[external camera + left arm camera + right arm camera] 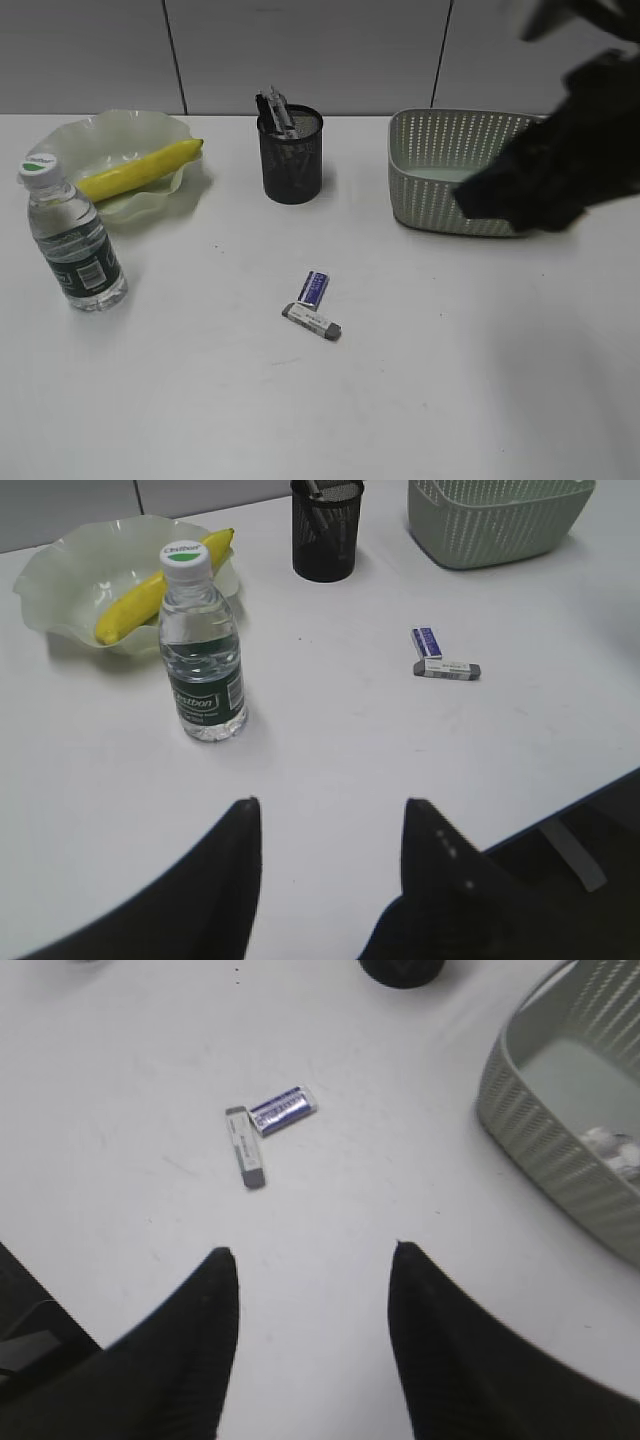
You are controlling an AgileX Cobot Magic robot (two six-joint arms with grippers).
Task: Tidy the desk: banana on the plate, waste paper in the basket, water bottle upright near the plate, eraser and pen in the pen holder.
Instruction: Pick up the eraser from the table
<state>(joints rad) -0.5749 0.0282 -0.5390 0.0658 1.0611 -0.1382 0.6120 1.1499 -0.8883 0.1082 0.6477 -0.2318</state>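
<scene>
The banana lies on the ruffled pale-green plate. Just in front of the plate the water bottle stands upright. A pen sticks out of the black mesh pen holder. Mid-desk lies a blue-and-white eraser, touching a grey-and-white eraser bar. Waste paper rests inside the basket. My right gripper hangs open and empty above the desk, short of the erasers. My left gripper is open and empty, near the desk's front edge, short of the bottle.
My right arm is a blurred dark mass over the basket's front right corner. The desk's front edge runs close to the left gripper. Bare white desk surrounds the erasers.
</scene>
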